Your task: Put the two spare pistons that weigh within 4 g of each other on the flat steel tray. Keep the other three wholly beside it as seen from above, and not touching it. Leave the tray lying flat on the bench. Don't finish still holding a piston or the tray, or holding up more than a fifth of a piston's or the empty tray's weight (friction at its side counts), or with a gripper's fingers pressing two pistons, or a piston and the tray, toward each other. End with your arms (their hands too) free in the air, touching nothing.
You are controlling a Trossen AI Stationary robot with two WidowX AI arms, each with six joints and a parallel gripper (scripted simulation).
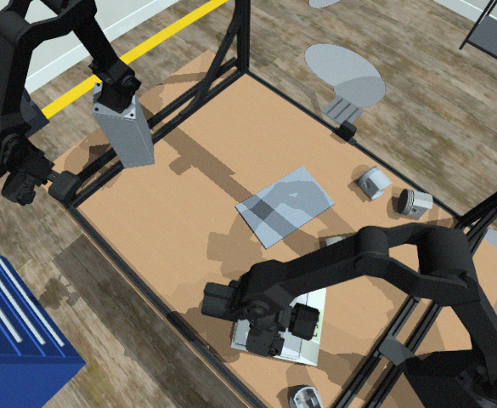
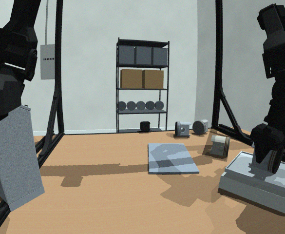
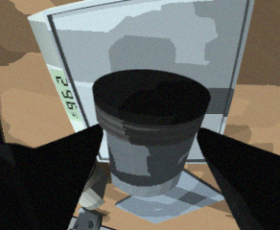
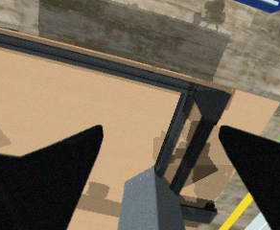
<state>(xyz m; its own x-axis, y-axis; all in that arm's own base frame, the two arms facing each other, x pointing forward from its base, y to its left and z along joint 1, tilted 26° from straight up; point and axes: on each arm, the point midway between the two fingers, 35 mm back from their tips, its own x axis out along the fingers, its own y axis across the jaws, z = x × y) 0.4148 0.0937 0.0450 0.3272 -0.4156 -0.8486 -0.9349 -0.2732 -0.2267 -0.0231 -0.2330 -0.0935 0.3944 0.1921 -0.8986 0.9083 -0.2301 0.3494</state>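
A grey piston (image 3: 150, 139) (image 2: 271, 161) stands on a white scale (image 1: 320, 315) (image 2: 240, 178) (image 3: 145, 29) at the table's near right. My left gripper (image 3: 151, 131) (image 1: 263, 340) (image 2: 264, 153) is open, with a finger on each side of that piston and a gap to both. The flat steel tray (image 1: 283, 206) (image 2: 171, 158) (image 3: 171, 206) lies flat and bare mid-table. Two pistons (image 1: 373, 182) (image 1: 414, 202) (image 2: 182, 129) (image 2: 200, 126) lie beyond it. A third (image 2: 220, 146) (image 1: 334, 240) lies nearer, partly hidden by my left arm. Another (image 1: 305, 397) lies at the front edge. My right gripper (image 4: 160, 130) is open and empty, high over the near left corner.
A grey block (image 1: 123, 127) (image 2: 11, 161) (image 4: 151, 203) stands under my right arm's base. Black frame posts (image 1: 241, 35) (image 2: 218, 63) and rails (image 1: 151, 294) border the table. The scale's display (image 3: 65, 93) faces the left side of the wrist view.
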